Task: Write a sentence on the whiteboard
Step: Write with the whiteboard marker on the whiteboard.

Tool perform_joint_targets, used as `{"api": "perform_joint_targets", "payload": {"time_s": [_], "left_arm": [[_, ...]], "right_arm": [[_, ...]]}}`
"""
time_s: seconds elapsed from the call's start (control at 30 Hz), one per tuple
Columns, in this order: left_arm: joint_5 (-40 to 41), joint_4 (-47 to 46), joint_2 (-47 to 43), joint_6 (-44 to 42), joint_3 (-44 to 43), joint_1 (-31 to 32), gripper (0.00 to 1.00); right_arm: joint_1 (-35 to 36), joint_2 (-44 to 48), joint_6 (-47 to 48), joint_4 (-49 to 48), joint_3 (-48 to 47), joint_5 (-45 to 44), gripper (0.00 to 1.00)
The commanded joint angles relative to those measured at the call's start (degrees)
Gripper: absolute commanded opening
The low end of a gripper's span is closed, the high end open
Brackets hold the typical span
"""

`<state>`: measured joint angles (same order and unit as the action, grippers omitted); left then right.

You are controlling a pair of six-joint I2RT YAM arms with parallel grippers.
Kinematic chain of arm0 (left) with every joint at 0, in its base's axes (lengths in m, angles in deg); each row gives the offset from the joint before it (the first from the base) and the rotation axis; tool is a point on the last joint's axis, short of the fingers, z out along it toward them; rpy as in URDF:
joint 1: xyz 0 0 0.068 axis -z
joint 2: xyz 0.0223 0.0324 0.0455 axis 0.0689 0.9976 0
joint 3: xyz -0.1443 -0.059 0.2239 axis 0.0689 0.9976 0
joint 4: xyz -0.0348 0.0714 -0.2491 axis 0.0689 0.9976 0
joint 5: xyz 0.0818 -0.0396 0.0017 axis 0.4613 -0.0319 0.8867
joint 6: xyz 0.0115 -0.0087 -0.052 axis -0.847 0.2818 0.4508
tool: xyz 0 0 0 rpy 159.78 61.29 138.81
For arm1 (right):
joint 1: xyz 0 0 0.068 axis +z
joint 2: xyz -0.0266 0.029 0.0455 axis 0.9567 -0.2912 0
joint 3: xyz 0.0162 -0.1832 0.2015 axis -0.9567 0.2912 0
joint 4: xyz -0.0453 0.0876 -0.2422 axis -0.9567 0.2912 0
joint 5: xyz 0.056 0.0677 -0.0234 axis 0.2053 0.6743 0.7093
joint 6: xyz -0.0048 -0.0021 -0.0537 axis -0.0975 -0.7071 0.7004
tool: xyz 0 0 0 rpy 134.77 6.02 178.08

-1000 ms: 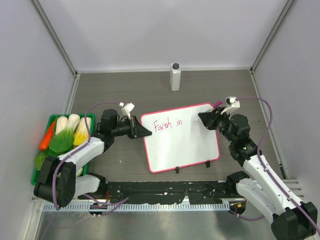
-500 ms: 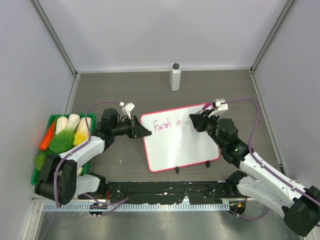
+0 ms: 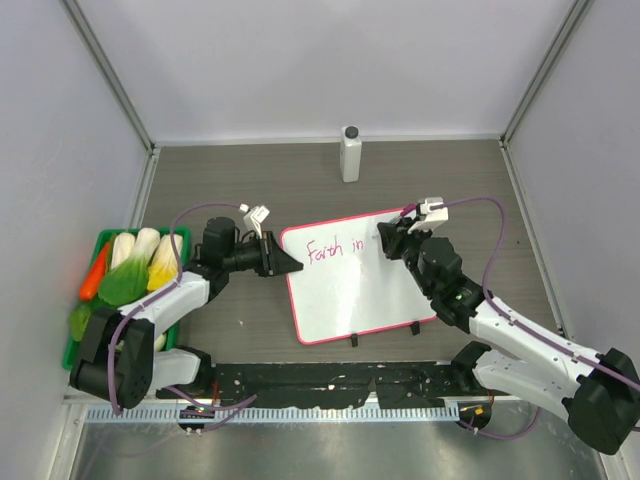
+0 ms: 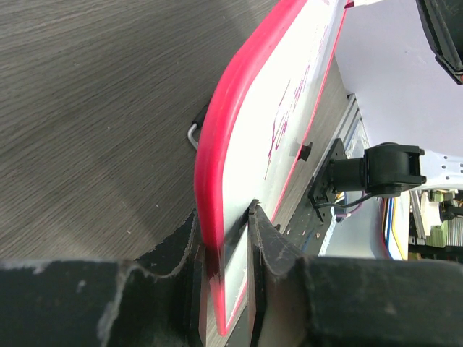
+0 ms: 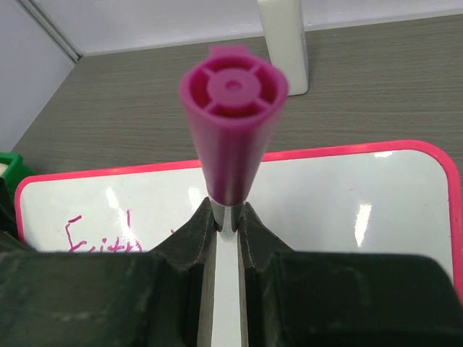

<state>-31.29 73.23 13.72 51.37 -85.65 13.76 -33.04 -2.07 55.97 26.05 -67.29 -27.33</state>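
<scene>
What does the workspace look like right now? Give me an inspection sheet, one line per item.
Surface: grey wood-grain table; no spills seen.
Job's things: whiteboard with a pink frame, mid-table; pink writing reads "Faith in".
Clutter: white bottle at the back; green tray of toy vegetables at the left.
Grippers: left gripper shut on the whiteboard's left edge; right gripper shut on a pink marker over the board's upper right.
Cables: purple cable on the left arm and on the right arm; neither lies on the board.
Surroundings: plain white walls; nothing else seen.

White whiteboard [image 3: 365, 290], pink-red frame [image 4: 221, 130]; magenta marker [image 5: 231, 137]
</scene>
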Motion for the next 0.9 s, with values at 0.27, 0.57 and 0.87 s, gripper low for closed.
{"api": "perform_joint_targets", "payload": {"time_s": [0.27, 0.57, 0.87], "left_arm": [[18.1, 2.2, 1.8, -10.2, 1.2, -2.4, 0.0], [18.0, 2.1, 2.0, -10.2, 1.3, -2.4, 0.0], [17.8, 1.9, 2.2, -10.2, 1.3, -2.4, 0.0]], "right_arm": [[0.4, -2.0, 0.7, -3.0, 0.3, -4.9, 0.01], [0.5, -0.8, 0.0, -0.3, 1.3, -4.5, 0.01], [0.8, 2.4, -0.8, 2.1, 3.9, -3.9, 0.01]]}}
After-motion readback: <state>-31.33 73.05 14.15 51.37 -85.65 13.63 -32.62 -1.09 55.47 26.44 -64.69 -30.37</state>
